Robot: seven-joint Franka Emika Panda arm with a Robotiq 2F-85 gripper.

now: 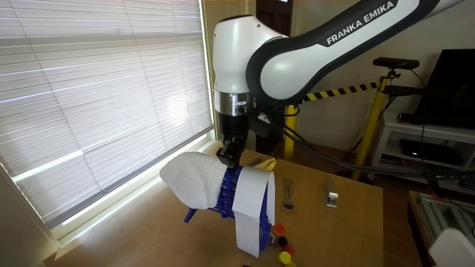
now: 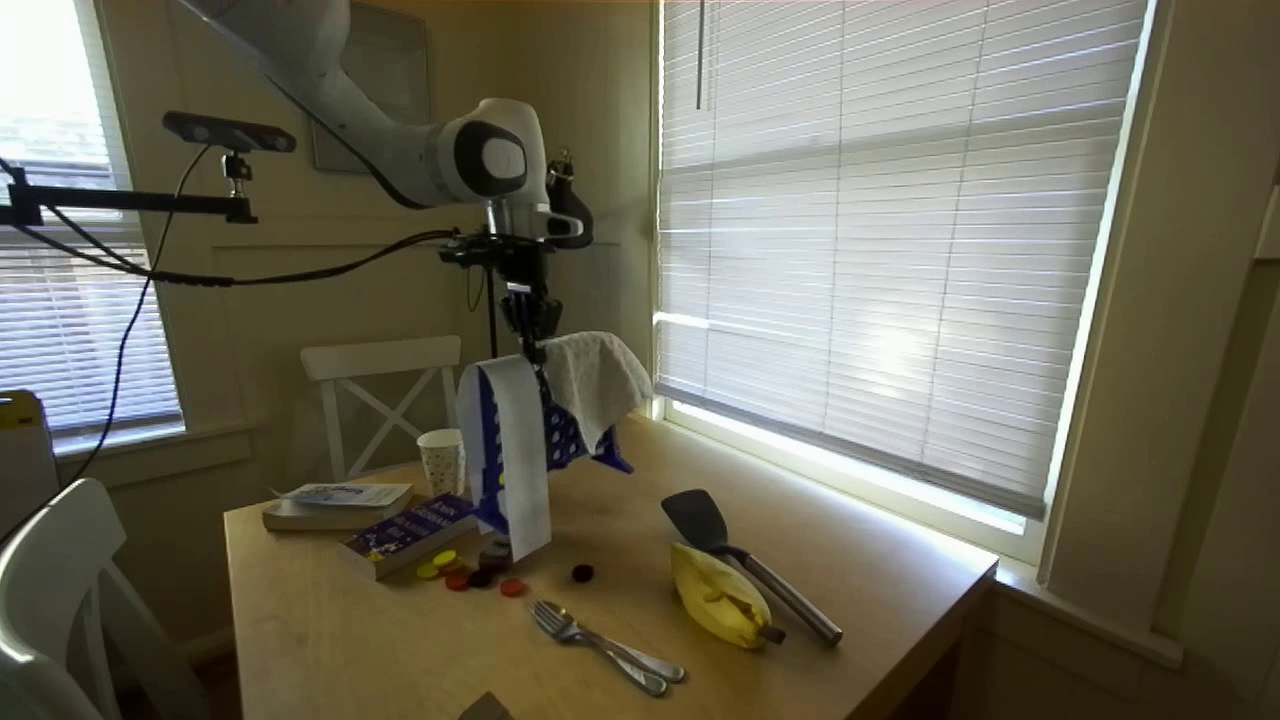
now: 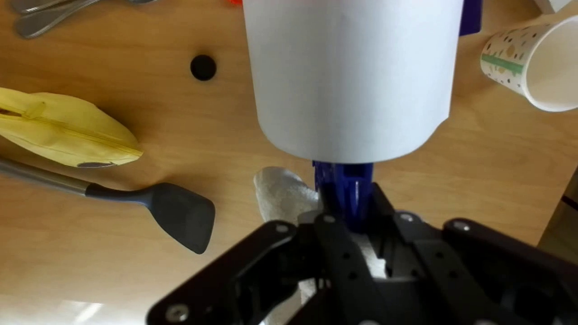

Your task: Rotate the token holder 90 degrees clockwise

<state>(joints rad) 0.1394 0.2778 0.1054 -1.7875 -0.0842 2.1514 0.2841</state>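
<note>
The token holder is a blue perforated frame that shows in both exterior views (image 1: 228,193) (image 2: 565,432), with a blue foot at its window end. A broad white paper strip (image 1: 249,207) (image 2: 522,450) drapes over one end, and a white cloth (image 1: 196,178) (image 2: 597,375) covers the other. My gripper (image 1: 231,167) (image 2: 538,358) is above the middle of the holder, its fingers on the top edge. In the wrist view the gripper (image 3: 351,198) is shut on the blue edge (image 3: 345,176). The holder looks tilted and apparently raised; the exact gap under it is unclear.
Red, yellow and black tokens (image 2: 512,587) lie by the strip end. A fork and spoon (image 2: 600,645), a yellow banana-like item (image 2: 722,597) and a spatula (image 2: 750,565) lie on the table. Books (image 2: 410,535) and a paper cup (image 2: 442,460) stand beyond. Window blinds (image 1: 104,92) border the table.
</note>
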